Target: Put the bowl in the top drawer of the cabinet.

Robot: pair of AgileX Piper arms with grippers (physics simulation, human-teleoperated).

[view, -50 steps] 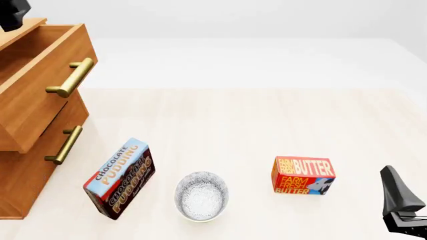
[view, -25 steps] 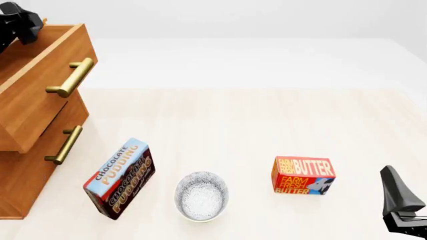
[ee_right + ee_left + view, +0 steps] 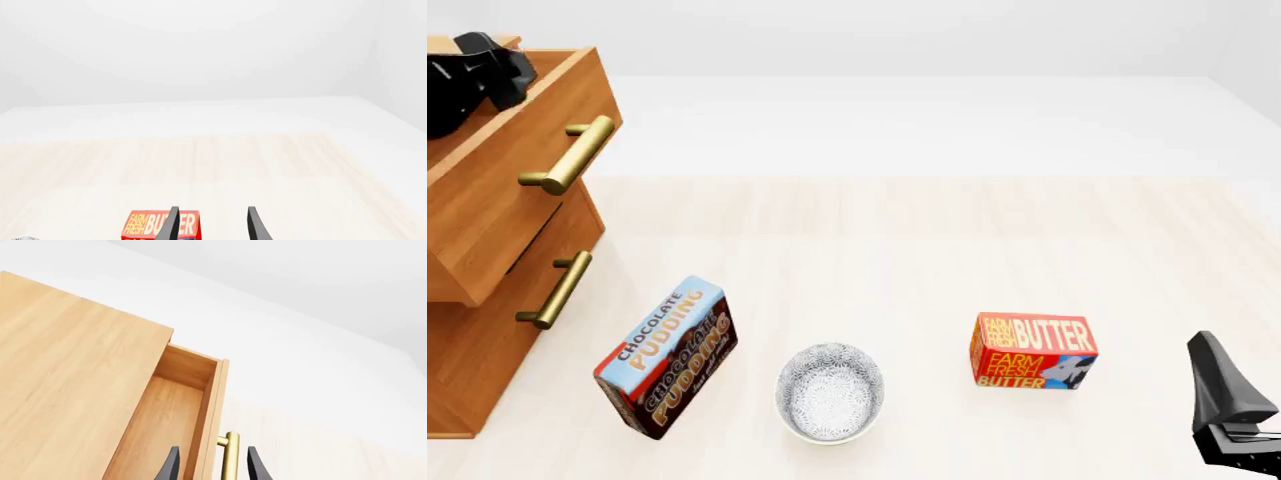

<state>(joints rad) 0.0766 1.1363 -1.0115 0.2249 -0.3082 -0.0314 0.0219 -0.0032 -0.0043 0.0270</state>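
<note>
Light-brown wood fills the far left of the front view: the cabinet (image 3: 467,350) stands at the worktop's (image 3: 934,250) left edge with its top drawer (image 3: 507,170) pulled out, brass handle (image 3: 567,155) on its front, and a second brass handle (image 3: 557,290) on the lower drawer front beneath. Left gripper (image 3: 474,75) hangs above the drawer's far left end; in its wrist view the jaws are spread, one finger (image 3: 168,467) over the drawer's hollow, the other beyond the handle, the drawer front between them, nothing pinched. Bowl (image 3: 830,392) sits upright on the worktop near the front edge, between a chocolate pudding box (image 3: 667,357) on its left, just beside it but apart, and a red butter box (image 3: 1033,351) further off to its right. Right gripper (image 3: 1228,415) shows at the lower right corner, apart from the butter box; its wrist view shows jaws spread, holding nothing, butter box ahead of the fingers (image 3: 257,227).
</note>
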